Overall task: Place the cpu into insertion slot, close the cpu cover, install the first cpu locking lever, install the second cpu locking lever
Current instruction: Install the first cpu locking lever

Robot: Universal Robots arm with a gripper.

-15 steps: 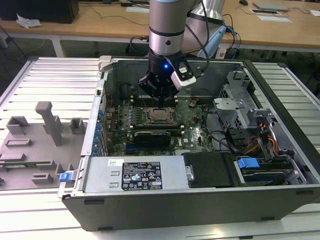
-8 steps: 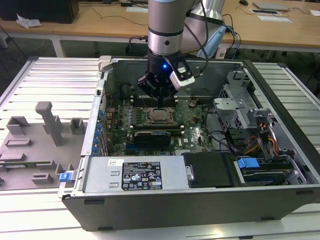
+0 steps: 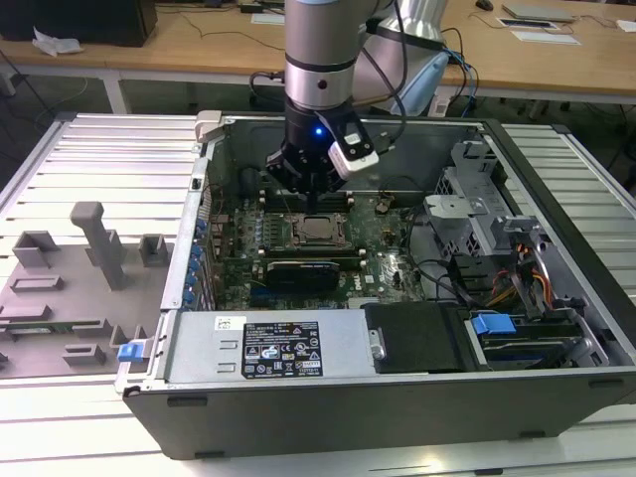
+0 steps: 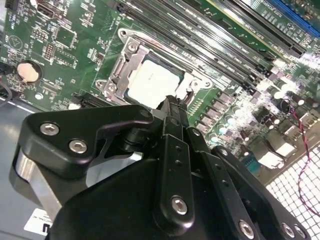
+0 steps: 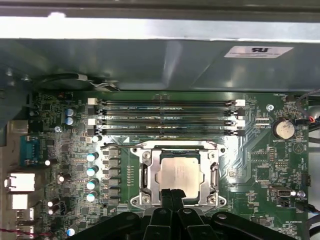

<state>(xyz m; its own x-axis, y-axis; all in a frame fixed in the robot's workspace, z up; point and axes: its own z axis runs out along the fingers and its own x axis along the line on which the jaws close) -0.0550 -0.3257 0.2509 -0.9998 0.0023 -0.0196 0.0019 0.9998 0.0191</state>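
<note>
While the arm hangs w/ its wrist straight down inside the open computer case (image 3: 417,397), the gripper (image 3: 311,191) sits low over the motherboard (image 3: 393,268), just above the insertion slot (image 3: 298,241) in the exterior view. In both wrist views the black fingers (image 5: 167,196) are pressed together, tip to tip, w/ nothing between them. Their tips (image 4: 172,102) sit at one edge of the socket; actual contact w/ the metal can't be told.

The cpu (image 5: 179,174) lies flat in the slot (image 5: 175,145), silver-grey top up, square to the socket. The cpu cover (image 5: 149,175) lies down flat around it, so the chip shows thru the square window. In the second wrist view the chip (image 4: 152,82) is bright under the light, w/ the cover frame (image 4: 122,70) along its side. Whether the locking levers are latched can't be told.

Four long memory slots (image 5: 165,117) run parallel just beside the socket, betw. it & the case wall. A round coin cell (image 5: 283,129) sits off toward one corner of the board. In the exterior view a black card (image 3: 303,270) lies on the near side of the socket. The case rests on a slatted metal table (image 3: 99,159), w/ grey fixtures (image 3: 99,243) on the exterior view's left.
</note>
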